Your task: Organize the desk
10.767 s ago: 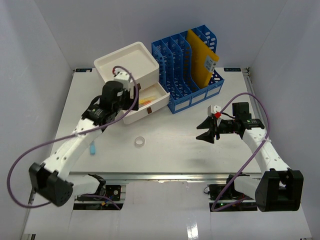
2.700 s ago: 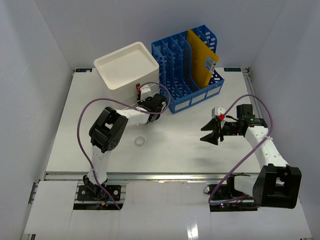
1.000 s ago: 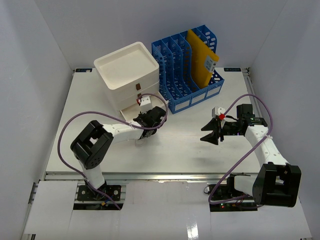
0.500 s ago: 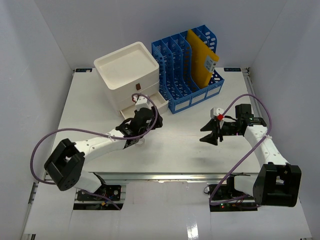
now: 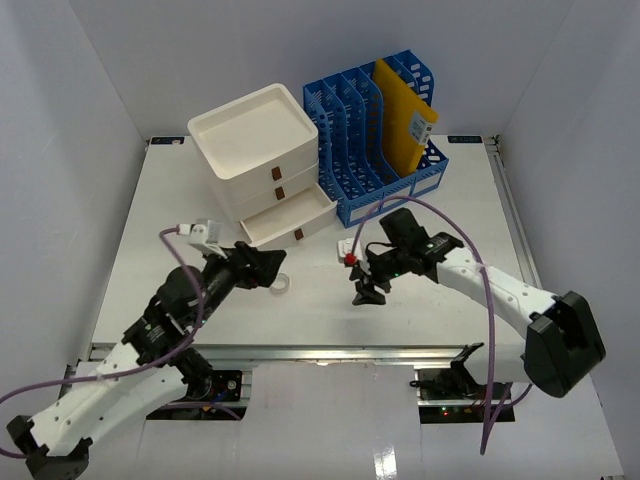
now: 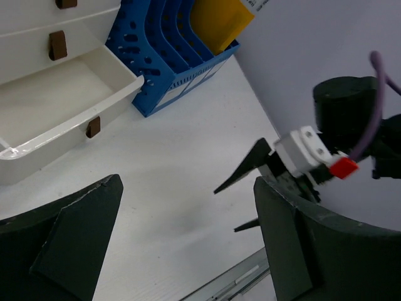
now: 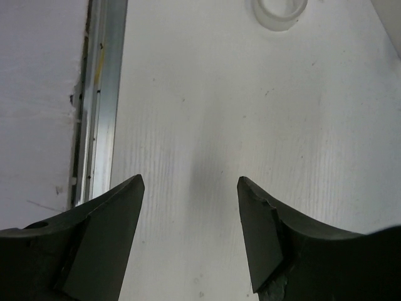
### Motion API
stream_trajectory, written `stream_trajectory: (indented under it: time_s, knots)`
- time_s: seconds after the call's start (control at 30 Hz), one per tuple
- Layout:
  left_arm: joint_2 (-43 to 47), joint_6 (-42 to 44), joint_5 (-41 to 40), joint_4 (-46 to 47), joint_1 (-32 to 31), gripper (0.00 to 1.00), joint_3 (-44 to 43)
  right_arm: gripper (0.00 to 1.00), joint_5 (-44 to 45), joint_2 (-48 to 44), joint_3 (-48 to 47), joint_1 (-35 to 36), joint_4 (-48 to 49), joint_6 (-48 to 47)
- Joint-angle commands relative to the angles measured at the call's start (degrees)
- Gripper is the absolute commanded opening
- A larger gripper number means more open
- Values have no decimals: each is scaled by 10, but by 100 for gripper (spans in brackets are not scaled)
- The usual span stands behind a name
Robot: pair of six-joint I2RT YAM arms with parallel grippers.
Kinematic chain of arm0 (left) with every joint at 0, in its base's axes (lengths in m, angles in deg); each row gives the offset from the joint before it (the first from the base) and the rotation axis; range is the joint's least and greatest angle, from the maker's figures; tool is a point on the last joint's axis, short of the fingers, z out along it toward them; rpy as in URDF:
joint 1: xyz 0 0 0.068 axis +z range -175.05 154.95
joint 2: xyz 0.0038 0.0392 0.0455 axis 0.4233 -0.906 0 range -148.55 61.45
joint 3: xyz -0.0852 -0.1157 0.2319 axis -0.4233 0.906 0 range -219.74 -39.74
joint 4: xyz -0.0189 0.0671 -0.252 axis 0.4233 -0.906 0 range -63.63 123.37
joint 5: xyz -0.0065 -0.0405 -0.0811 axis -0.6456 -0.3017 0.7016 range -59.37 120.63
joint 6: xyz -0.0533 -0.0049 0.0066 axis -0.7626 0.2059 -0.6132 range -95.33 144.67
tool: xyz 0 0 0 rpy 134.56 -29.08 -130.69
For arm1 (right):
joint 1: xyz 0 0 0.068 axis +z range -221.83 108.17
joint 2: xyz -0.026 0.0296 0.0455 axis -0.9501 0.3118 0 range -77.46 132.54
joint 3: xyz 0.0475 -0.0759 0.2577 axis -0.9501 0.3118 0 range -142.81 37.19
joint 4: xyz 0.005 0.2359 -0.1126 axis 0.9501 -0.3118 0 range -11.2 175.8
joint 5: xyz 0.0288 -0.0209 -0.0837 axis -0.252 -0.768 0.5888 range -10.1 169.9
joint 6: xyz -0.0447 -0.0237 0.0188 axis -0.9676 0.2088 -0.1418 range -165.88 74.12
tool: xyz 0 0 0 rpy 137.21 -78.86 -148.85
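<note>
- Desk (image 5: 170, 210) lies beneath the drawer box (image 5: 255, 130); likely rigid and fixed, with no place to grip, so only the loose items on it get lifted.
- Left gripper (image 5: 268, 270), before the box's open bottom drawer (image 5: 290, 212), stretched out high, jaws wide, empty, beside a small ring (image 5: 282, 287).
- Right gripper (image 5: 366, 292), front-right of the box, tilted downward, jaws apart, empty.

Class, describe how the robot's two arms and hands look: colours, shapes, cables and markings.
The left arm and right arm have white links and black joints. A purple cable loops along each. The left hand and right hand are black, with two wedge-shaped fingers. A white block with a red tab sits by the right hand.
</note>
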Motion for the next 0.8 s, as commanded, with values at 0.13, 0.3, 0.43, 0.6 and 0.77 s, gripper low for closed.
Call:
stream_trajectory:
  time_s: [0.13, 0.3, 0.43, 0.6, 0.77]
  knots:
    - [144, -31, 12, -129, 0, 98, 4, 70, 161, 172, -171, 101, 121, 225]
    - [150, -18, 9, -169, 0, 98, -12, 74, 233, 227, -198, 150, 201, 312]
    - [165, -10, 9, -184, 0, 98, -17, 75, 293, 269, -222, 175, 228, 347]
    - [189, -9, 13, -198, 0, 98, -6, 72, 314, 332, -260, 186, 231, 358]
    - [201, -6, 10, -212, 0, 98, -1, 67, 328, 365, -262, 186, 241, 362]
